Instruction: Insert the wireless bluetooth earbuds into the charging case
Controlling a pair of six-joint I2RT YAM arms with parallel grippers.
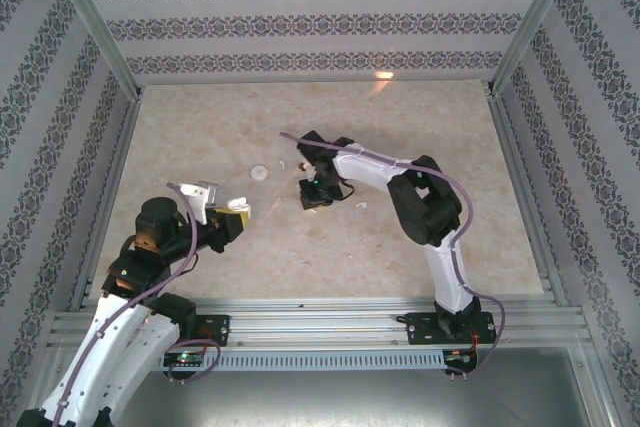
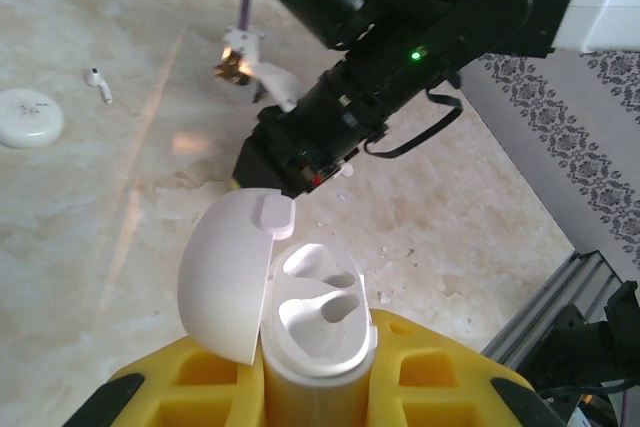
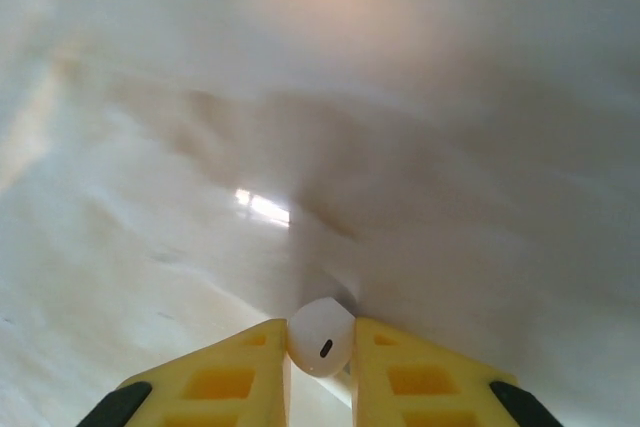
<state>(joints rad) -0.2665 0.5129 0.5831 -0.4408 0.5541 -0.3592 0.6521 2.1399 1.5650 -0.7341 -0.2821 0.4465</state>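
Right gripper (image 3: 320,327) snug around one earbud (image 3: 321,347).

Patterned walls (image 1: 300,7) around marbled tabletop (image 1: 300,247)

The white charging case (image 2: 315,347) stands in the left gripper (image 2: 320,372), lid open, sockets empty. One white earbud (image 3: 322,342) is pinched in the right gripper (image 3: 321,332). A second earbud (image 2: 98,84) lies on the tabletop (image 2: 450,227).
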